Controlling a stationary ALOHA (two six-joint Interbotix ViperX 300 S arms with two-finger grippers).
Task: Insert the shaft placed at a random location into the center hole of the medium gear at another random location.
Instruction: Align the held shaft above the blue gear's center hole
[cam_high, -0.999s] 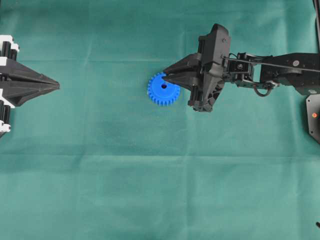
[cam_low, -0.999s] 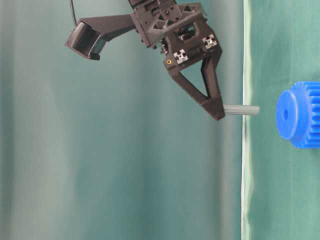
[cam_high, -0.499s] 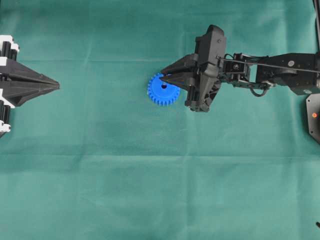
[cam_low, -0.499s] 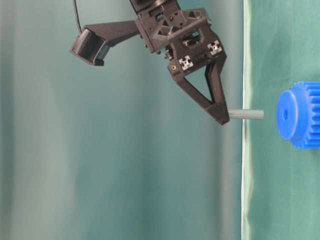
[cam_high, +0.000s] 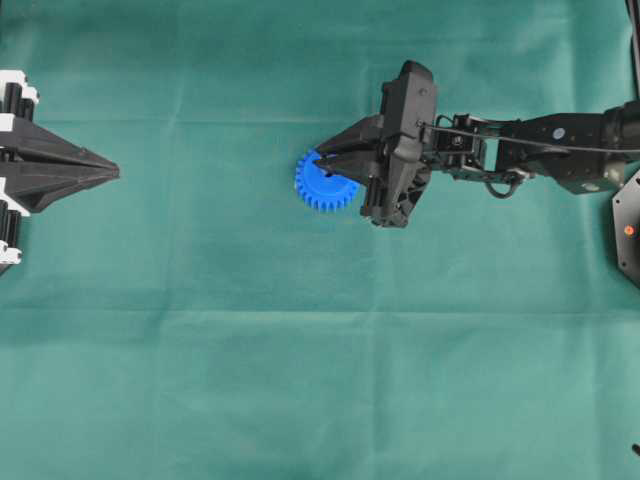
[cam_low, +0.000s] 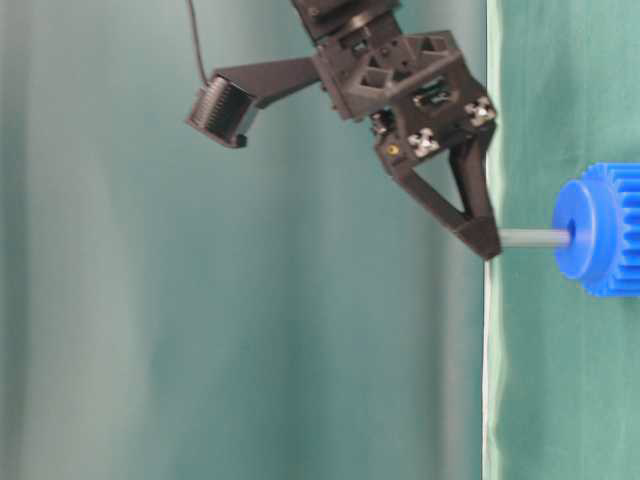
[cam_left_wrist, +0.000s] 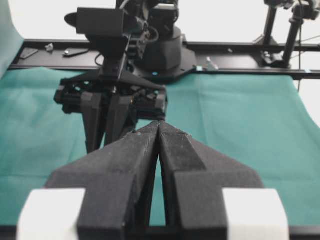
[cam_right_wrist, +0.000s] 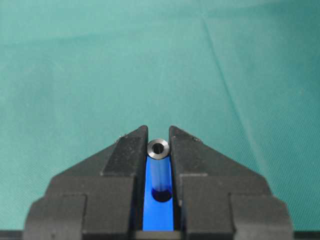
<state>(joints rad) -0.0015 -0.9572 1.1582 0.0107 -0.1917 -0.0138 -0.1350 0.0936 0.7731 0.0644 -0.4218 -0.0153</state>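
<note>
The blue medium gear (cam_high: 314, 187) lies flat on the green cloth, partly under my right gripper (cam_high: 320, 164). That gripper is shut on the shaft (cam_low: 535, 238), a short silver pin held square to the gear (cam_low: 603, 232). The pin's free end touches the raised hub right at the center hole (cam_right_wrist: 161, 194). In the right wrist view the shaft (cam_right_wrist: 158, 148) stands between the fingertips, with the blue gear face (cam_right_wrist: 157, 217) behind it. How deep the pin sits in the hole I cannot tell. My left gripper (cam_high: 112, 173) rests shut and empty at the far left, also visible as left gripper (cam_left_wrist: 159, 125).
Green cloth (cam_high: 300, 350) covers the whole table. A black base plate (cam_high: 628, 235) sits at the right edge. In the left wrist view the right arm (cam_left_wrist: 115, 100) stands ahead, with a black rail (cam_left_wrist: 240, 70) behind it.
My right gripper has moved left over the gear and down toward it. The shaft's tip, earlier apart from the hub, now meets the center hole. The left arm has not moved.
</note>
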